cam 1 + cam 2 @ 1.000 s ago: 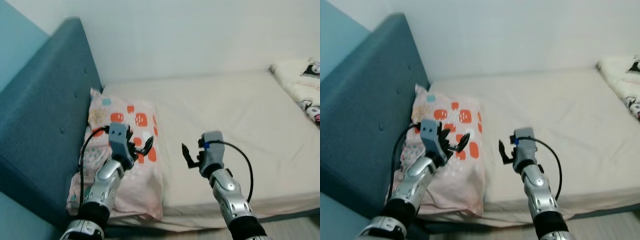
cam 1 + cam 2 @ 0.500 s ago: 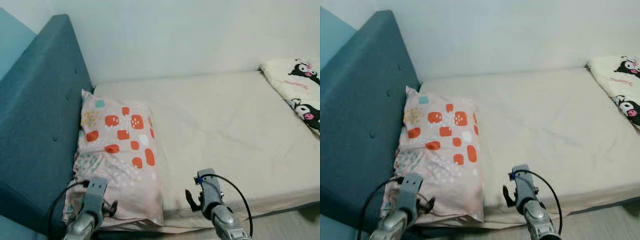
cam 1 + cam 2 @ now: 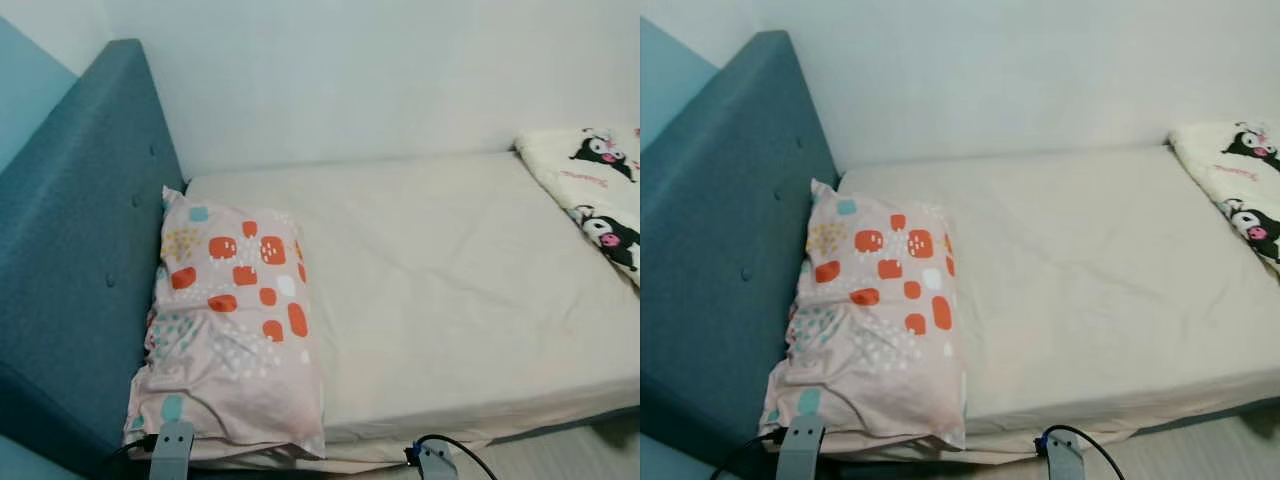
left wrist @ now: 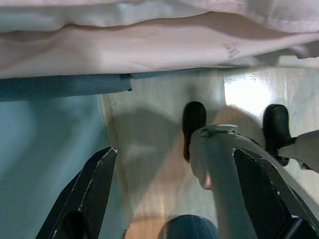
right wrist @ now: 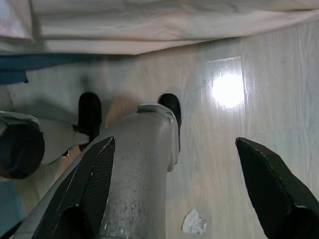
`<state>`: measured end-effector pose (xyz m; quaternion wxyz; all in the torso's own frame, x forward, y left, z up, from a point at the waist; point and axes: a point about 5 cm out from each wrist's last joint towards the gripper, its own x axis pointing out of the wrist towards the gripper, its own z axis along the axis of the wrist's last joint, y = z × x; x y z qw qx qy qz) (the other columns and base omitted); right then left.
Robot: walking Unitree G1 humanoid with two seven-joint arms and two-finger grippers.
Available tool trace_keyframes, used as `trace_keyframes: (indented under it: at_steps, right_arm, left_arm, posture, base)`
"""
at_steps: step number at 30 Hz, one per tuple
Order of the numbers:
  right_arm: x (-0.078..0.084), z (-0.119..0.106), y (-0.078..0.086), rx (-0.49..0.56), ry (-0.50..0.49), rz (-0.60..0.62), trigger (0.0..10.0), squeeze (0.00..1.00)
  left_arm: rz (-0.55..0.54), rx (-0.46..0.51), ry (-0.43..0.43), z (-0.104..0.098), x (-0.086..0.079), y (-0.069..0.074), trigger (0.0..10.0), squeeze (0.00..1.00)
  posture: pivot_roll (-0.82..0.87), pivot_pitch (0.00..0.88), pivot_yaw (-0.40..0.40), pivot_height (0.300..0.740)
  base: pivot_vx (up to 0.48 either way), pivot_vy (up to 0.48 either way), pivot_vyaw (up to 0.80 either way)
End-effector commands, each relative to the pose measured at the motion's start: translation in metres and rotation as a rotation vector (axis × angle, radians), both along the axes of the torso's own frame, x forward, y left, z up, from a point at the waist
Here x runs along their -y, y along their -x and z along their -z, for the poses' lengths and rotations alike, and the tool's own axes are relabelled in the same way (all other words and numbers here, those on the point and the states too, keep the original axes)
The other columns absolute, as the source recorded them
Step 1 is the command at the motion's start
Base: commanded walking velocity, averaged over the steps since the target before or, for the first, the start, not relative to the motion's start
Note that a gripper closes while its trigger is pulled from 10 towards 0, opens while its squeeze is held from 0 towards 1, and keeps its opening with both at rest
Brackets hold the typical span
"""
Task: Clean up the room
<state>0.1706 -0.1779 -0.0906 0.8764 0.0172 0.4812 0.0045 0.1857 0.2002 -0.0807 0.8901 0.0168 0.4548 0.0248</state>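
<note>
One bed stands along the wall, with one blue padded headboard at its nine o'clock end. On the bed lies one pillow, pink with orange and teal patches, up against the headboard. At about two o'clock there is one white blanket, and two black cartoon figures can be counted on the part that shows. Down at six o'clock, two grey wrist housings poke up, one per arm. Below the bed edge are two sets of jaws, two black fingers each, both spread wide over the wooden floor. One small white scrap lies on that floor.
</note>
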Motion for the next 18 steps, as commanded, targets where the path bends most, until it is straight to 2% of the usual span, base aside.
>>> trace_keyframes:
  at_steps: [1, 3, 4, 8, 14, 18]
  right_arm:
    - [-0.002, 0.004, 0.008, -0.025, -0.015, 0.019, 10.0, 0.0]
    - [-0.002, 0.004, 0.008, -0.024, -0.017, 0.031, 10.0, 0.0]
    - [-0.001, 0.004, 0.007, -0.028, -0.013, 0.042, 10.0, 0.0]
    - [0.0, 0.004, 0.008, -0.023, -0.009, 0.056, 10.0, 0.0]
    - [0.002, 0.0, 0.002, 0.022, 0.003, 0.066, 10.0, 0.0]
    - [0.0, -0.007, -0.015, 0.074, -0.017, 0.071, 10.0, 0.0]
  left_arm:
    - [0.014, -0.038, 0.003, 0.005, 0.001, 0.009, 10.0, 0.0]
    - [0.027, -0.052, -0.003, 0.007, 0.001, 0.013, 10.0, 0.0]
    - [0.028, -0.09, -0.017, 0.011, -0.004, 0.025, 10.0, 0.0]
    - [0.007, -0.115, -0.023, 0.014, -0.009, 0.034, 10.0, 0.0]
    - [-0.016, -0.118, -0.018, 0.014, -0.01, 0.036, 10.0, 0.0]
    - [-0.033, -0.113, -0.006, 0.014, -0.01, 0.035, 10.0, 0.0]
  posture:
    - [-0.13, 0.102, 0.004, 0.74]
    - [-0.13, 0.103, 0.004, 0.74]
    - [-0.13, 0.105, 0.003, 0.74]
    - [-0.11, 0.11, -0.001, 0.74]
    - [-0.11, 0.115, -0.004, 0.74]
    - [-0.11, 0.114, -0.006, 0.74]
  base:
    - [0.0, -0.48, 0.0]
    - [0.0, -0.48, 0.0]
    - [0.0, -0.48, 0.0]
    - [0.0, -0.48, 0.0]
    - [0.0, -0.48, 0.0]
    - [0.0, -0.48, 0.0]
